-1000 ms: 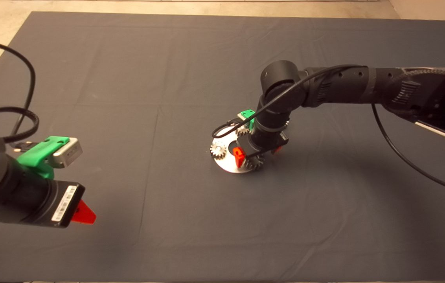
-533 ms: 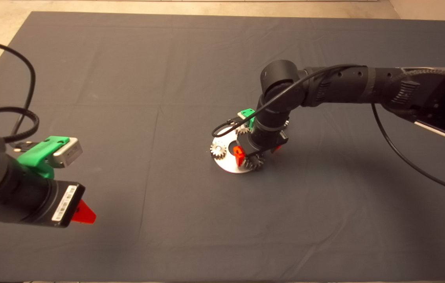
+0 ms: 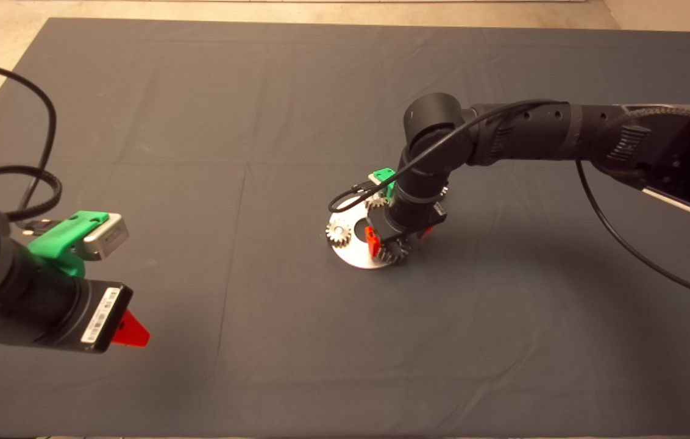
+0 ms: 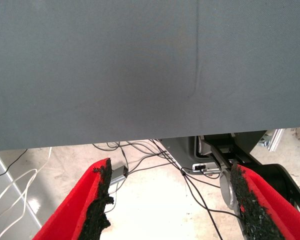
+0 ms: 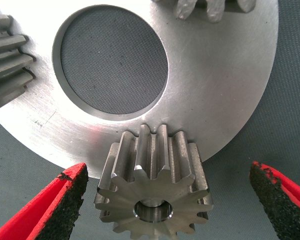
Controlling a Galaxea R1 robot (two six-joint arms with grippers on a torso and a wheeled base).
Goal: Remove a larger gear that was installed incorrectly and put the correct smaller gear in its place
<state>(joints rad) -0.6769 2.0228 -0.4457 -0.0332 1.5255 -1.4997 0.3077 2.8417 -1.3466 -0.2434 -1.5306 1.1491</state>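
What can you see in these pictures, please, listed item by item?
mat: one, dark grey, covering the table
plate: one, silver, round with a centre hole, flat on the mat right of centre
large gear: one, silver-grey steel, straight teeth, on the plate's near edge
small gears: two plainly seen, grey steel, one at the plate's left edge, one at its far edge; the arm may hide more
cables: several, black and white, on the pale floor beyond the mat
right gripper: one, red fingers, open, straddling the large gear without touching
left gripper: one, red fingers, open, waiting at the mat's lower left
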